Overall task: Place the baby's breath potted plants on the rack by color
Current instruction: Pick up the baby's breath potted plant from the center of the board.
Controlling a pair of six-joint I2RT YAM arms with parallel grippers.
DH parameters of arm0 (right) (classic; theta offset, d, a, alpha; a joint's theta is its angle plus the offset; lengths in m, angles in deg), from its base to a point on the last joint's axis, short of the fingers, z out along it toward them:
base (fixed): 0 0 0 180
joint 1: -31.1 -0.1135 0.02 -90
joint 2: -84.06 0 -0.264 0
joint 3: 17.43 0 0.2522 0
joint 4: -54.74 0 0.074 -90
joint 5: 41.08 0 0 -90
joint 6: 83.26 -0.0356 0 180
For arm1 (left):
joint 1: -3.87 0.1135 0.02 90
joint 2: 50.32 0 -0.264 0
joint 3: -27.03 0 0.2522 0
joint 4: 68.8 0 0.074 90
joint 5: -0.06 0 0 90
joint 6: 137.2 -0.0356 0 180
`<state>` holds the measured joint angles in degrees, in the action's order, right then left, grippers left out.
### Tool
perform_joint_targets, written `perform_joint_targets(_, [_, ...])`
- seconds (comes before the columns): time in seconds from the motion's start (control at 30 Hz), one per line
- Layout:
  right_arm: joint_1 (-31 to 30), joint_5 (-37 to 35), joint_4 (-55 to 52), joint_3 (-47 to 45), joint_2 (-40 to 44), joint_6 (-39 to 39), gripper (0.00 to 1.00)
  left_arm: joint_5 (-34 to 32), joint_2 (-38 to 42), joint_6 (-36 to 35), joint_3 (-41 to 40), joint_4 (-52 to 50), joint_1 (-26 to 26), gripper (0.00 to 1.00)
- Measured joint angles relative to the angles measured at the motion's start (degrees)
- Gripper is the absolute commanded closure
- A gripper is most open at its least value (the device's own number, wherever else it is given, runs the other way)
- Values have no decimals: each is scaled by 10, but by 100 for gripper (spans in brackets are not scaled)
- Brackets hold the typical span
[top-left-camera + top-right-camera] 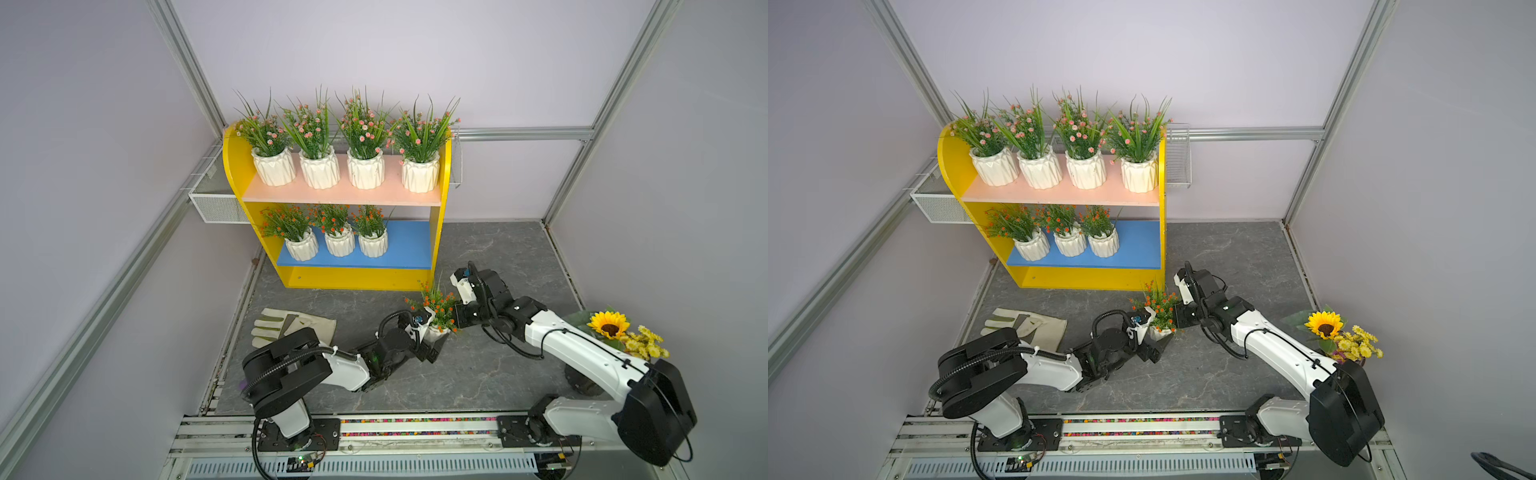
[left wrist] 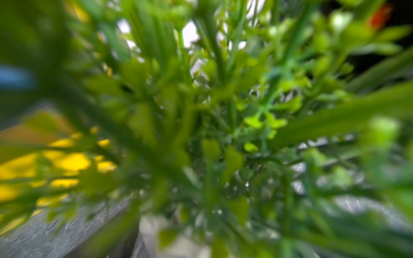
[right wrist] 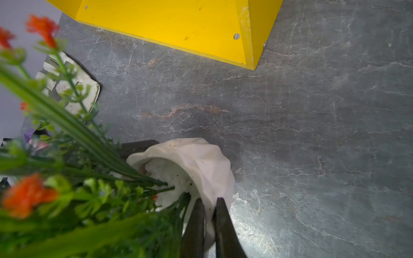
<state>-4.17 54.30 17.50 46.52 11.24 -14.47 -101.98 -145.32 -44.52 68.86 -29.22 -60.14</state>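
At lower centre, your right gripper [image 3: 209, 201] clamps the rim of the white faceted orange-red-blossomed pot [image 3: 201, 160]; your left gripper [image 1: 435, 344] gapes beside it.

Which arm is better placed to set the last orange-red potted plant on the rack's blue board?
Right, probably. The right gripper is shut on the rim of the orange-red potted plant, and the blue board has its bare end on that side. The left gripper stands open beside it, gripping nothing.
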Motion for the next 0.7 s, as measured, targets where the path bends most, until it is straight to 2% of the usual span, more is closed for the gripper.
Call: perform_joint_targets(0.7, [-11,9,14,2,-1,-24,89,-30,-5,0,0,15,-4,0])
